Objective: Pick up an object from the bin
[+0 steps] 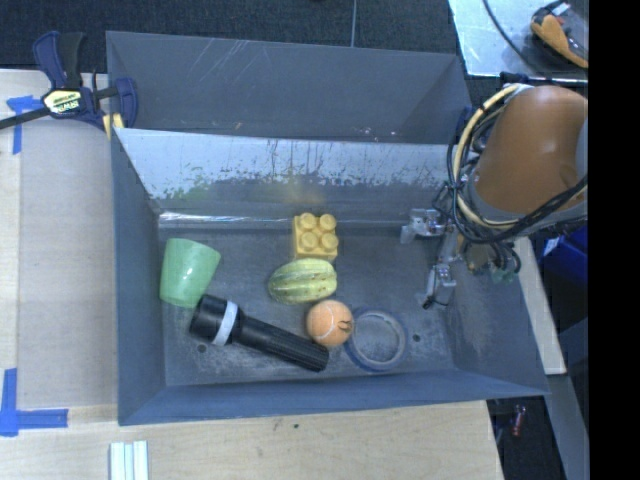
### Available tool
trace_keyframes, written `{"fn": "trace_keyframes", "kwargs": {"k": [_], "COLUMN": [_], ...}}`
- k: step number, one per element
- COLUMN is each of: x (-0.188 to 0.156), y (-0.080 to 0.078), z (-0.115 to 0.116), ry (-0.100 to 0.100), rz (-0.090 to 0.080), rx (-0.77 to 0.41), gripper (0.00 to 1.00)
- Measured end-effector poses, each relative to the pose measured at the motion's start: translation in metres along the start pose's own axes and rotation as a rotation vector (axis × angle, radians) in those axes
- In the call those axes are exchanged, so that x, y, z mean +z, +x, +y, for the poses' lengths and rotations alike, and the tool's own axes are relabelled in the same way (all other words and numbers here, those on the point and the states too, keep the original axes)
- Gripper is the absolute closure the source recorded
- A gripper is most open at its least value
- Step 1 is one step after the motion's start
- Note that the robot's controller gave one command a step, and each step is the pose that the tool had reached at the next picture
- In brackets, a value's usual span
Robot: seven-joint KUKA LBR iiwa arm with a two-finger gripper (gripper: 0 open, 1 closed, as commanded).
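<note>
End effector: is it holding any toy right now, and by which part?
Nothing, it seems. The end effector hangs over bare bin floor, apart from the ring and the orange ball.

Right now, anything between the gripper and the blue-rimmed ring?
Nothing visible. Only bare bin floor lies between the gripper and the blue-rimmed ring; the orange ball sits at the ring's far, left side.

Your arm's wrist carries a rounded, glossy orange-brown cover (530, 148), set well behind the jaws. Black and yellow cables (462, 183) loop in a bundle round the cover's edge on the side nearer the jaws. Directly behind the jaws you have a bare silver-grey metal mount (441, 268), with a small bracket (422, 226) projecting beside it.
</note>
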State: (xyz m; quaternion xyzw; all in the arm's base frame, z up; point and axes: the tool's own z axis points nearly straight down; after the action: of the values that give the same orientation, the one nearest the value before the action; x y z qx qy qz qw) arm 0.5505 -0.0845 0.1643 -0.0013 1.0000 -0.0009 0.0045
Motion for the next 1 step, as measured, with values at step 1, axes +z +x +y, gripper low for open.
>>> {"fn": "trace_keyframes", "kwargs": {"k": [1], "x": [-0.0244], "y": [0.0337], "z": [-0.0383], "ry": [0.002], "rz": [0.0], "rx": [-0.143], "gripper": [0.0]}}
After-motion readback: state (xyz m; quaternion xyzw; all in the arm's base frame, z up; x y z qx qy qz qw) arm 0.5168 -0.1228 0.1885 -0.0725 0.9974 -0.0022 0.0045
